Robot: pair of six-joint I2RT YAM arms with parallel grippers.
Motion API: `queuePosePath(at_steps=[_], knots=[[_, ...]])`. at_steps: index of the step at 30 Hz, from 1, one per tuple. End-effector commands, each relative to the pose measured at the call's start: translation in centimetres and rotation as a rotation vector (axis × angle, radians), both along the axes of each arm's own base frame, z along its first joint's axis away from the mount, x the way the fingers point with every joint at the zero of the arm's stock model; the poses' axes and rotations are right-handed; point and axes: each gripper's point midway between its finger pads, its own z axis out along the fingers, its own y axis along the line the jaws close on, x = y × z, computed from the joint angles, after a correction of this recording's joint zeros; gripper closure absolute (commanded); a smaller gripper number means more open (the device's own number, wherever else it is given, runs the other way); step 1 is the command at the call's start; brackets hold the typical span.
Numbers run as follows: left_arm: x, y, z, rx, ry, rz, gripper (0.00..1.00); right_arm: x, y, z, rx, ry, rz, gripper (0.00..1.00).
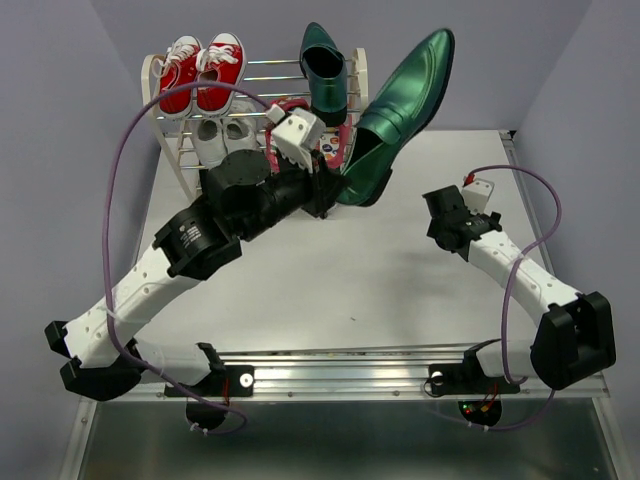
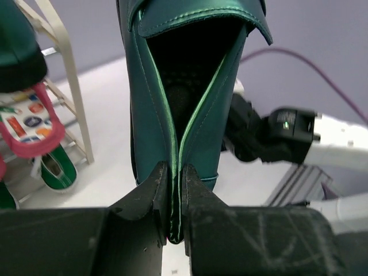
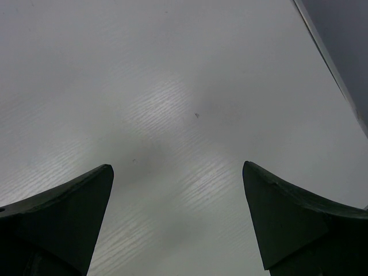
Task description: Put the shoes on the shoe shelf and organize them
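My left gripper point(image 1: 335, 185) point(image 2: 175, 190) is shut on the back rim of a dark teal glossy loafer point(image 1: 400, 105) point(image 2: 172, 86) and holds it raised, toe up, right of the shoe shelf point(image 1: 165, 120). The other teal loafer point(image 1: 325, 65) stands on the right of the top tier. A red-pink flip-flop point(image 1: 332, 150) point(image 2: 29, 121) lies on a middle tier. A green sneaker point(image 2: 57, 169) sits on a low tier; in the top view my arm hides it. My right gripper point(image 1: 450, 215) point(image 3: 176, 172) is open and empty above bare table.
Red sneakers point(image 1: 200, 75) sit on the left of the top tier, white sneakers point(image 1: 220, 135) on the tier below. The shelf's cream side frame point(image 2: 66, 63) stands close left of the held loafer. Purple walls enclose the table point(image 1: 350, 280).
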Motion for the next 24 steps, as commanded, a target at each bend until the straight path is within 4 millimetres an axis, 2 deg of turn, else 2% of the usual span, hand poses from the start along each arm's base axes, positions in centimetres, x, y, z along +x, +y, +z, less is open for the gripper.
queuePosePath(at_steps=[1,3,5,6,7,8,11,12,13,15,19,24], knots=[[2.4,2.4,11.7,-0.247,-0.211,0.182,1.0,0.8,-0.2,0.8,0.001,-0.057,-0.022,0.0],[3.6,3.4,12.7,-0.261,-0.213,0.278,1.0,0.8,-0.2,0.7,0.002,-0.052,-0.02,0.0],[5.1,6.0,14.9,-0.294,-0.23,0.436,1.0,0.8,0.0,0.6,0.008,-0.048,-0.014,0.0],[6.0,6.3,14.2,-0.277,-0.218,0.491,1.0,0.8,0.0,0.6,0.01,-0.047,-0.012,0.0],[6.6,7.0,15.0,-0.29,-0.221,0.533,1.0,0.8,0.0,0.6,0.012,-0.049,-0.013,0.0],[7.6,8.5,15.1,-0.294,-0.217,0.591,1.0,0.9,0.1,0.6,0.013,-0.05,-0.012,0.0],[9.3,10.2,15.5,-0.307,-0.207,0.651,1.0,0.9,0.2,0.7,0.02,-0.049,-0.005,0.0],[10.3,11.5,15.6,-0.3,-0.214,0.685,1.0,0.8,0.2,0.6,0.02,-0.046,-0.004,0.0],[10.8,11.2,15.7,-0.296,-0.22,0.655,1.0,0.8,0.2,0.6,0.02,-0.046,-0.004,0.0],[11.8,11.8,15.4,-0.281,-0.215,0.662,1.0,0.9,0.3,0.4,0.024,-0.04,0.001,0.0],[15.0,13.0,13.5,-0.198,-0.183,0.716,1.0,0.9,0.2,0.3,0.014,-0.034,0.0,0.0],[18.2,13.5,11.7,-0.157,-0.138,0.724,1.0,0.9,0.3,0.3,0.014,-0.031,0.004,0.0]])
